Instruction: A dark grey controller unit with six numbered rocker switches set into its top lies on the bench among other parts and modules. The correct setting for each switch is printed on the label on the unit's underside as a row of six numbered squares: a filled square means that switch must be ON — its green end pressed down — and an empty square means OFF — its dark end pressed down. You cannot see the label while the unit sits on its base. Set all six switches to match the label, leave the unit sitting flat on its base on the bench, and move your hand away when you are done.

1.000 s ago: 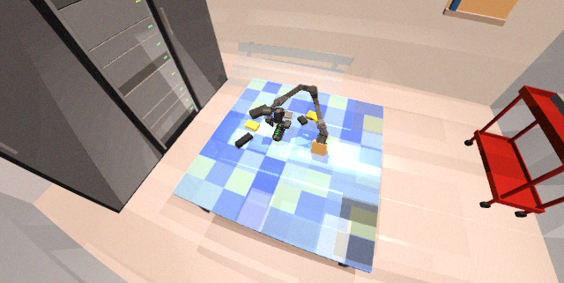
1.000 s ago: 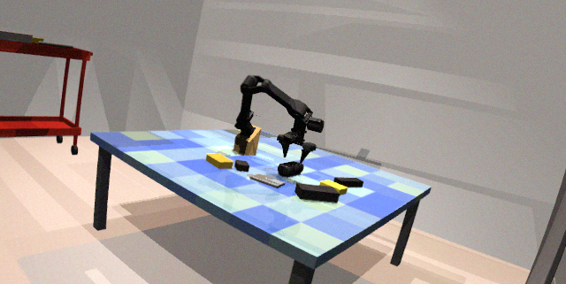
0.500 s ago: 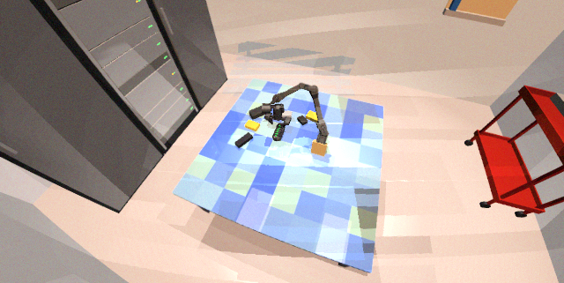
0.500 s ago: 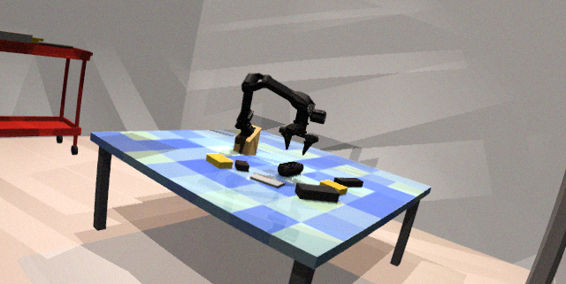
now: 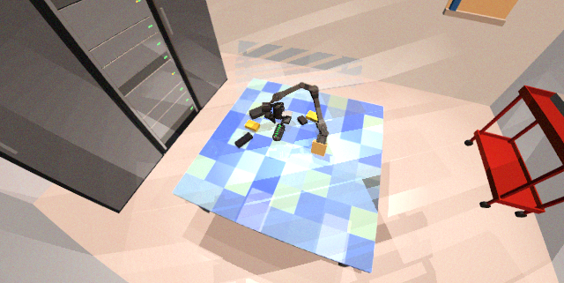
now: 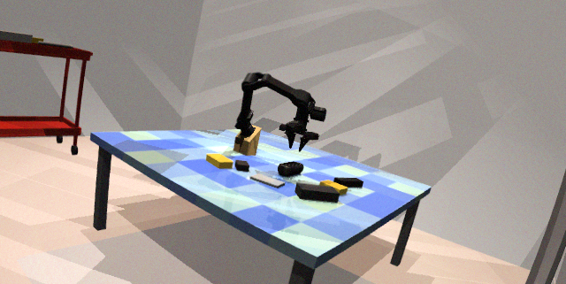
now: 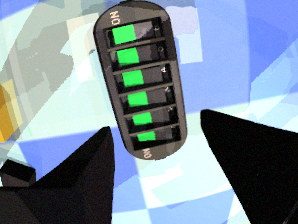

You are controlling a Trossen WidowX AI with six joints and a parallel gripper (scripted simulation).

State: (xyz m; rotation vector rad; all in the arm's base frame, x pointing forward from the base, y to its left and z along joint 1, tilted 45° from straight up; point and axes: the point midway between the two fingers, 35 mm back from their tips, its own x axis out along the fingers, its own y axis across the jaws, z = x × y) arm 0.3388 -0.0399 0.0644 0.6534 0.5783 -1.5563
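Controller unit [image 7: 140, 88] lying flat on bench [image 6: 283, 218], switches up | gripper [image 6: 297, 142] raised above it, half-open, empty | label unread | next: unit to be grasped and overturned.

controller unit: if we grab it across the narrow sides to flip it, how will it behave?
Controller unit looks like a rigid moulded shell, so probably no flex. Its rounded ends and smooth sides may let it slip or pivot between the fingers. It lies low and flat, so a push would likely slide it, not tip it.
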